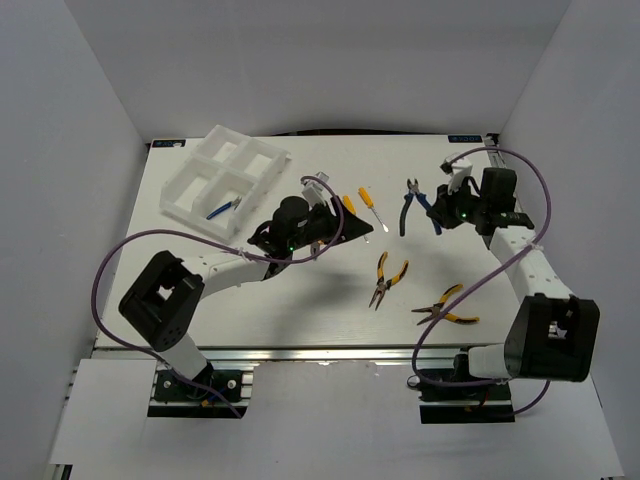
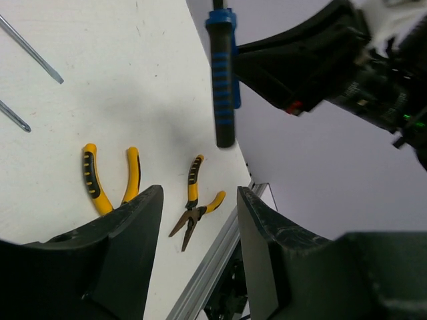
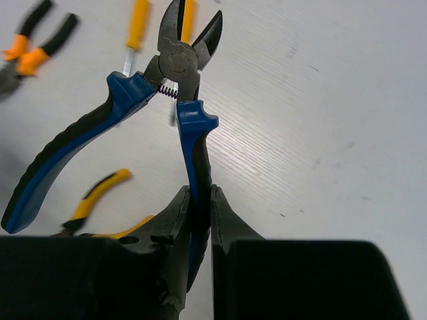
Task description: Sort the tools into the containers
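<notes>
1. The right claw point(image 3: 198, 200) is pressed together on one handle of the blue cutters point(image 3: 180, 87). It only has that one handle, so the other leg springs out to the claw's left and the cutting head points straight away from it. A one-leg pinch makes sense to me, since the leg is slim enough for the fingers and they don't have to fight the spring.
2. In the left wrist view the free handle hangs clear of the counter point(image 1: 300, 310) with a shadow under it. So I'd say the cutters are up in the air, ready to be carried.
3. The left claw point(image 2: 197, 197) is partly open with nothing in it, hovering over the counter. My guess is it's parked there to stay out of the way.
4. The white tray point(image 1: 190, 167) sits well off to the right claw's left, past the left claw. One compartment near the left claw already has a blue-handled tool point(image 1: 222, 209) in it, which looks like the obvious home for the cutters.
5. Still loose on the counter are two screwdrivers point(image 1: 370, 207) between the claws, plus orange pliers point(image 1: 381, 287) and yellow pliers point(image 1: 438, 310) nearer the arm bases.
6. The counter is matte white with a few faint scuffs. Plain pale walls box it in on three sides, and there's a metal rail along the near edge.
</notes>
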You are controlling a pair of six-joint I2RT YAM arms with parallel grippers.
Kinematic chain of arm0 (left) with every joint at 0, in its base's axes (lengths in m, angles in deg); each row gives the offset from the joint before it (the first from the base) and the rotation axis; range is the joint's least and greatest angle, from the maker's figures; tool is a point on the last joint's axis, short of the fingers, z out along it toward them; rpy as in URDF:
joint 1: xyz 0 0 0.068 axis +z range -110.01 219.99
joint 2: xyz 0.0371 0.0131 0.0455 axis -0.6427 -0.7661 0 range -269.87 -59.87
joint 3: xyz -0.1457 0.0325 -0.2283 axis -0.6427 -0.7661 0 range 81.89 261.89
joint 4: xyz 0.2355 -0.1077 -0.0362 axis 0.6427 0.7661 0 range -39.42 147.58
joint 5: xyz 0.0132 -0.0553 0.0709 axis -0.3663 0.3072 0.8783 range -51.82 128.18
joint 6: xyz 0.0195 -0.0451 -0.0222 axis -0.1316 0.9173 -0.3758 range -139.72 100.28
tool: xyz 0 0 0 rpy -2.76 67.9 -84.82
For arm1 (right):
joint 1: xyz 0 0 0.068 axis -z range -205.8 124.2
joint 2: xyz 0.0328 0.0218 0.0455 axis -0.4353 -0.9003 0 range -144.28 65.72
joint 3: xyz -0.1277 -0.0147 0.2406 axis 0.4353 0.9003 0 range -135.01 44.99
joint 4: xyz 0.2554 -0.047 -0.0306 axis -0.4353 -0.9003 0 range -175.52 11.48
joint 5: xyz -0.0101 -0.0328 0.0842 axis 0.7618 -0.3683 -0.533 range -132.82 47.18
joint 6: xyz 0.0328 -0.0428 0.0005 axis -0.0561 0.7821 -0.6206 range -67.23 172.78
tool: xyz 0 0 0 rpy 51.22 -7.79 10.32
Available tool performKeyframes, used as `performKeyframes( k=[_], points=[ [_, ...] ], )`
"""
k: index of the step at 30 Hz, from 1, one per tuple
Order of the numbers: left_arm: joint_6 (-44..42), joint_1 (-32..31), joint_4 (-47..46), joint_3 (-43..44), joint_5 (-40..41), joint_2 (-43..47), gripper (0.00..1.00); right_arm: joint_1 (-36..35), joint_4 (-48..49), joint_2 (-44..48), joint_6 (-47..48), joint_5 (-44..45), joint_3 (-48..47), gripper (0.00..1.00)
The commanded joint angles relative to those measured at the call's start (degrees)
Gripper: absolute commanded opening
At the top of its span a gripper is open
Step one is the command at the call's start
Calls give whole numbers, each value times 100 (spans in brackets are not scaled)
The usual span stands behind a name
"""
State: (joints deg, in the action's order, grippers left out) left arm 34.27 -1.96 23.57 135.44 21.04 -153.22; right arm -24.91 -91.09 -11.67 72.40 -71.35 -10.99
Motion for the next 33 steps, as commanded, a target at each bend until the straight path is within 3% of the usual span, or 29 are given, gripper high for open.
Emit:
performKeyframes(
  k=[1,14,26,33],
  points=[
    [-282,-64,312,375,-103,-68,61,-467,-285,362,-187,-706,-121,0],
    [-212,-121,199,452,-263,-115,63,-1481,106,737,-257,-357,204,0],
    [-251,-129,218,271,-83,336,63,-1509,269,650,-292,-159,272,0],
    [-244,-134,219,372,-285,163,63,-1504,255,668,-288,-291,263,0]
  ],
)
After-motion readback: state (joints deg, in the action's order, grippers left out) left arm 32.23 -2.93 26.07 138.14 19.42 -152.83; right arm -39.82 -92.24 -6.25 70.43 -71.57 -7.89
